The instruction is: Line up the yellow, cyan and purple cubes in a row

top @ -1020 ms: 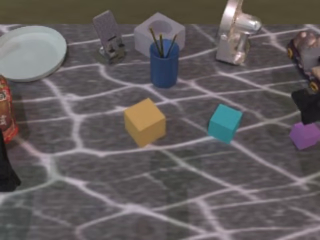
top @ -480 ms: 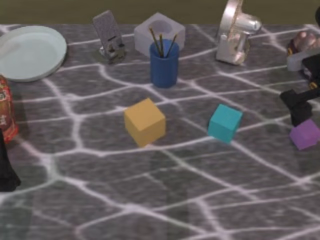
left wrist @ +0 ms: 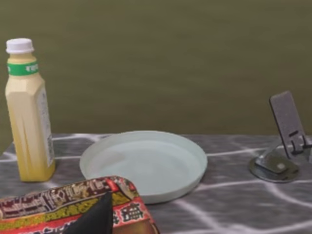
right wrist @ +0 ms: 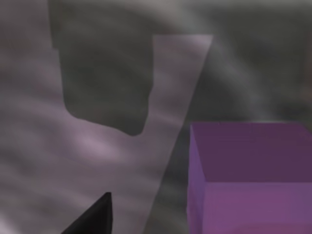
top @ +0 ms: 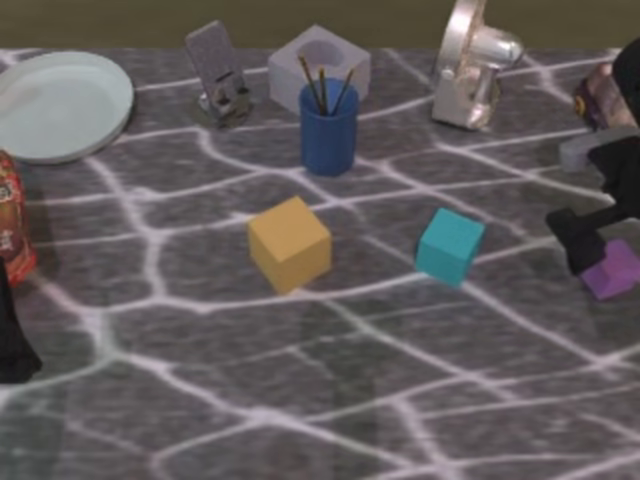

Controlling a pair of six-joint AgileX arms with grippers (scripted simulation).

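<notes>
The yellow cube sits near the table's middle, and the cyan cube lies to its right. The purple cube rests at the right edge and fills the right wrist view's corner. My right gripper is low over the purple cube and open. One black fingertip stands just left of the cube, apart from it; the other finger is hidden. My left gripper is parked at the left edge, open, holding nothing.
Along the back stand a pale plate, a phone stand, a grey block with a round hole, a blue cup with pencils and a silver appliance. A red snack bag lies left; a toy car sits right.
My right gripper has come down and leftwards, so its finger now stands beside the purple cube's left face. The cubes and the left arm have not moved.
</notes>
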